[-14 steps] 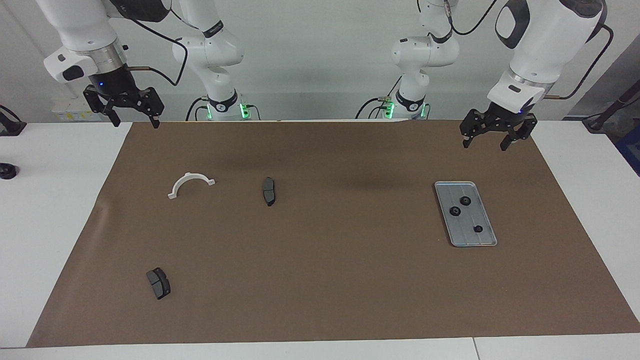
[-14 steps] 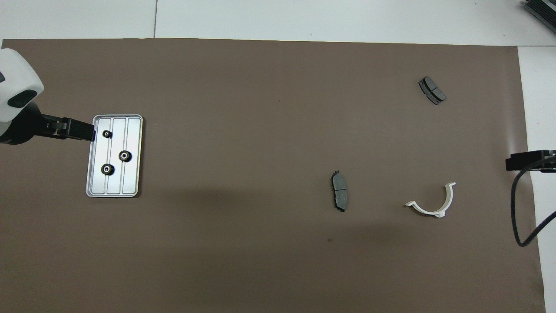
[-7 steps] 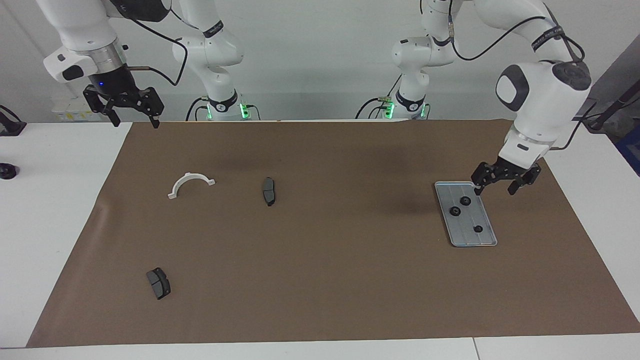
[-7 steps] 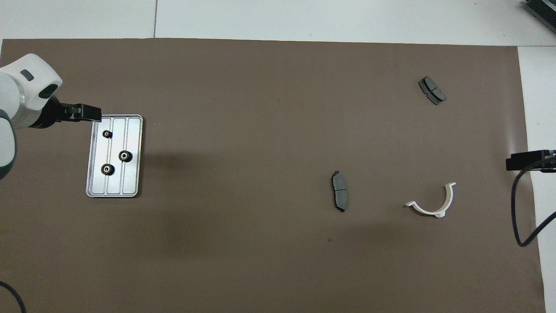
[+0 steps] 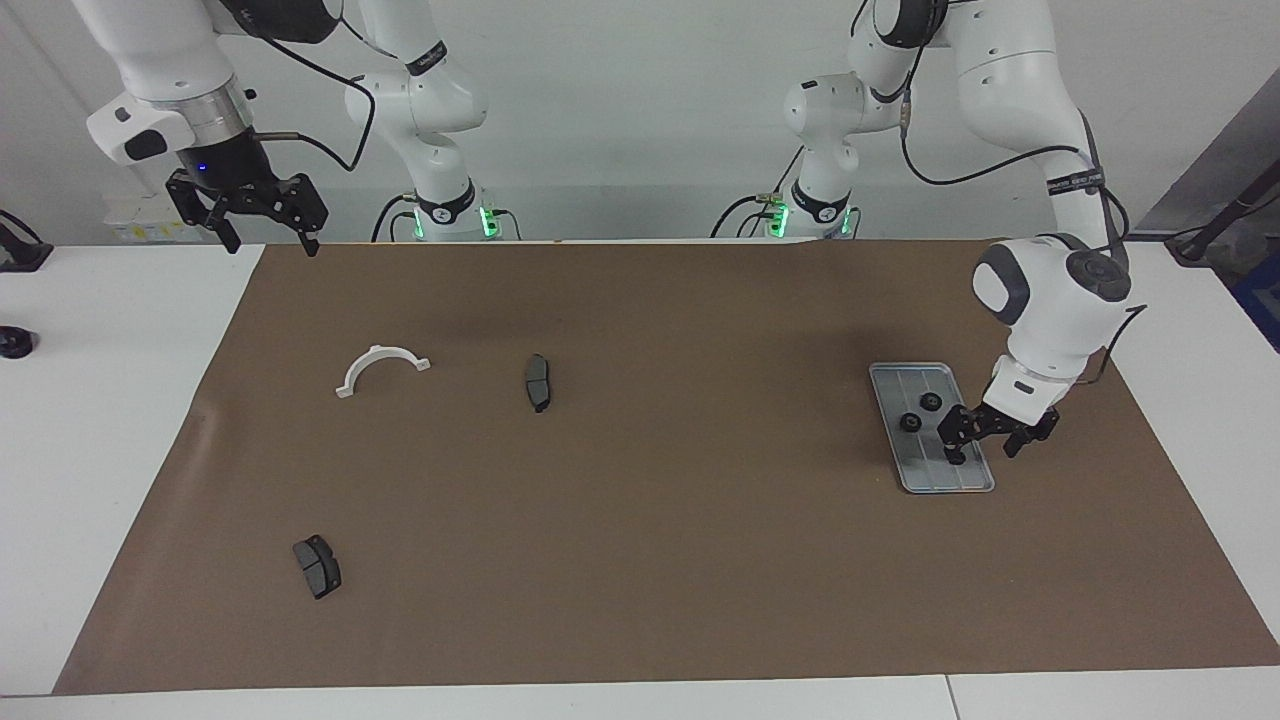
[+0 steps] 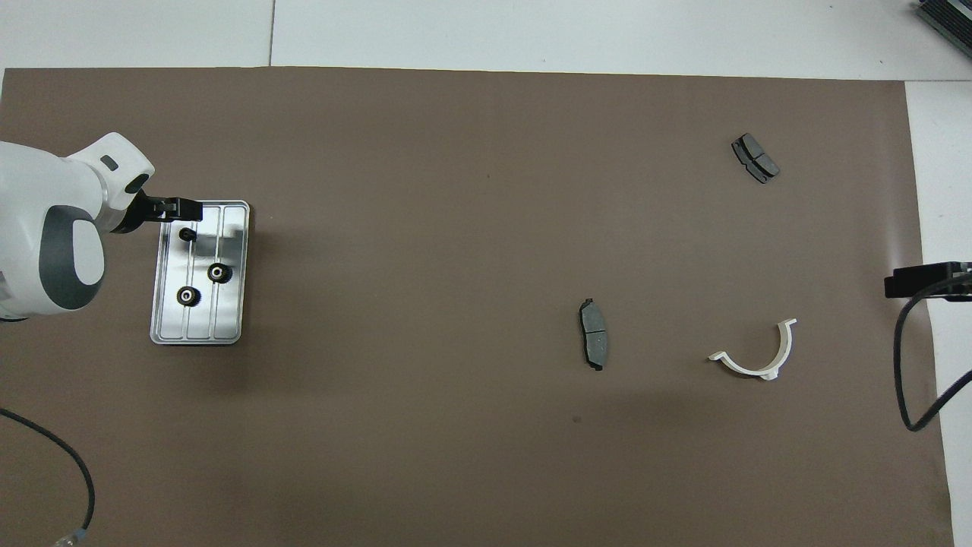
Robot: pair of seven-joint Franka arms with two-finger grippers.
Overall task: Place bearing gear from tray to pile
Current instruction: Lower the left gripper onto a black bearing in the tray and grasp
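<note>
The silver ribbed tray (image 5: 925, 472) (image 6: 228, 313) lies toward the left arm's end of the brown mat. It holds three black bearing gears: two show in the facing view (image 5: 929, 402) (image 5: 910, 422), and all three show in the overhead view (image 6: 187, 235) (image 6: 219, 272) (image 6: 187, 295). My left gripper (image 5: 985, 447) (image 6: 181, 210) is open and low over the tray's outer long edge. One finger covers the gear farthest from the robots. The pile is a white half-ring bracket (image 5: 380, 367) (image 6: 759, 358) and two dark brake pads (image 5: 538, 382) (image 5: 317, 566). My right gripper (image 5: 262, 218) is open and waits raised.
The brown mat (image 5: 640, 520) covers most of the white table. The pile parts lie scattered toward the right arm's end, well apart. A small black knob (image 5: 14, 342) sits on the white table past the mat's edge. A cable (image 6: 911, 365) hangs by the right gripper.
My left arm has come almost straight down to the tray, and its gripper now sits low over the farthest gear. The right arm has not moved.
</note>
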